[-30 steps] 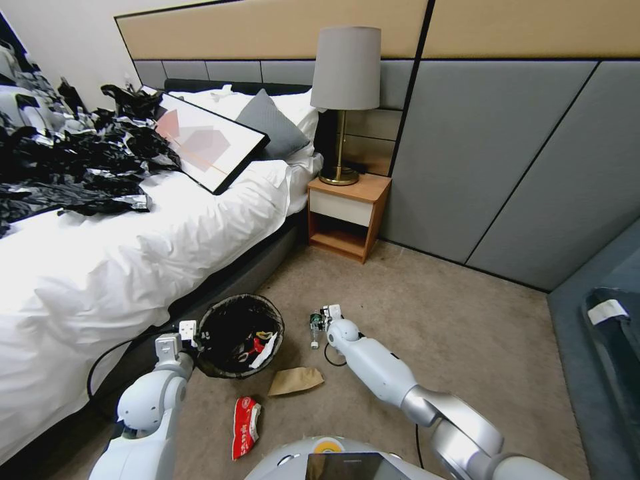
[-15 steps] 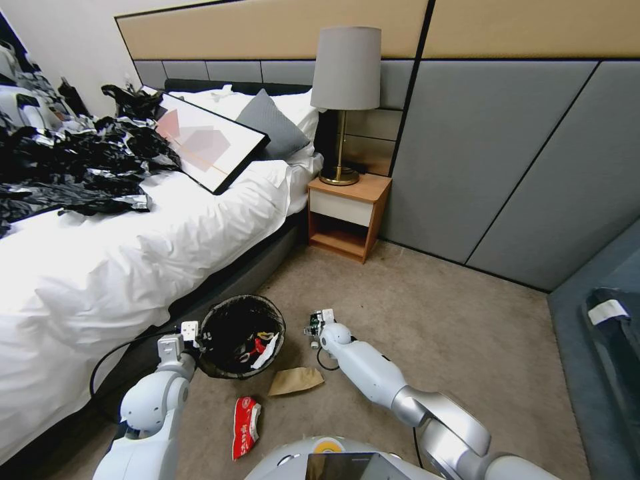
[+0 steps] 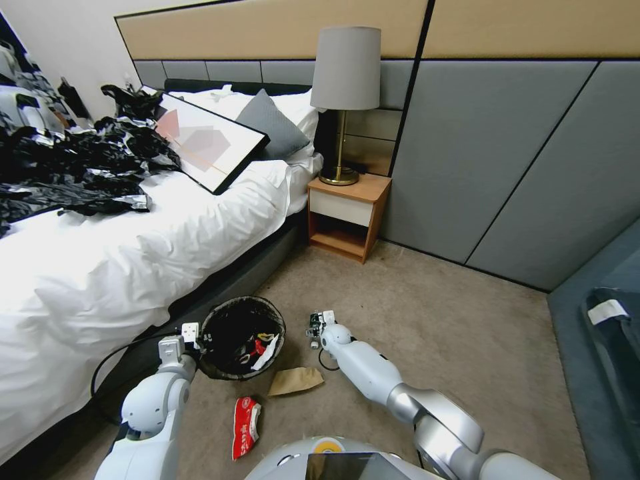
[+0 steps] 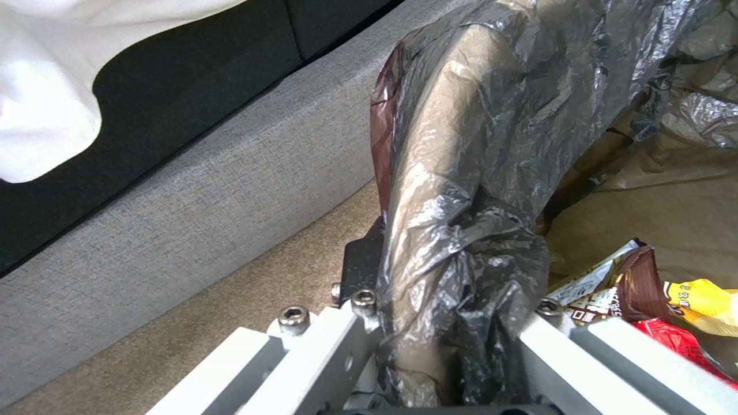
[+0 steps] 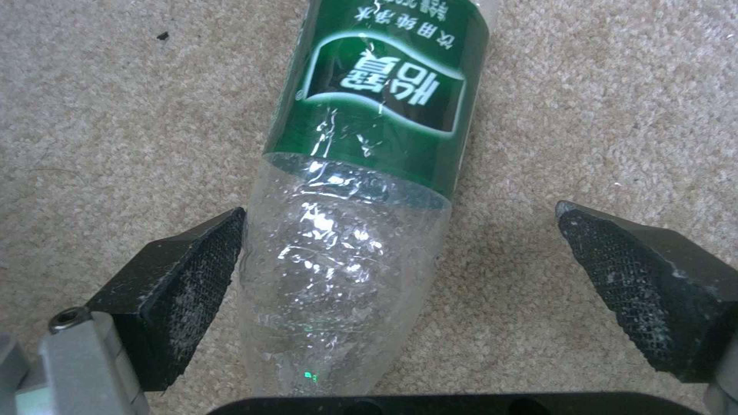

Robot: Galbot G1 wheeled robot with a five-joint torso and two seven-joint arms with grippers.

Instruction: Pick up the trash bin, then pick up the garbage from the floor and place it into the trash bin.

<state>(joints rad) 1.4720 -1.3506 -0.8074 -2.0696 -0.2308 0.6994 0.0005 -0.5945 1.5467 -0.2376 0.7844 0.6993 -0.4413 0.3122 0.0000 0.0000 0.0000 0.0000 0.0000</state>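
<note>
The trash bin point(image 3: 241, 337), lined with a black bag, is on the carpet beside the bed base. My left gripper point(image 3: 193, 332) is shut on its rim point(image 4: 461, 173), with the liner bunched between the fingers point(image 4: 331, 340). Wrappers point(image 4: 622, 282) lie inside the bin. My right gripper point(image 3: 317, 327) is low over a clear plastic bottle with a green label point(image 5: 361, 190) that lies on the carpet. That gripper point(image 5: 400, 230) is open and straddles the bottle, one pad point(image 5: 192, 271) right beside it and the other well apart. A brown paper bag point(image 3: 295, 380) and a red-and-white wrapper point(image 3: 245, 418) lie on the floor nearer me.
The bed point(image 3: 133, 253) runs along the left, its grey base point(image 4: 192, 190) close behind the bin. A wooden nightstand point(image 3: 347, 217) with a lamp stands by the padded wall. A dark sofa edge point(image 3: 607, 333) is on the right. Open carpet point(image 3: 433, 320) lies between them.
My right gripper has shifted a little left and nearer me, down over the bottle. The left gripper and the bin have barely moved.
</note>
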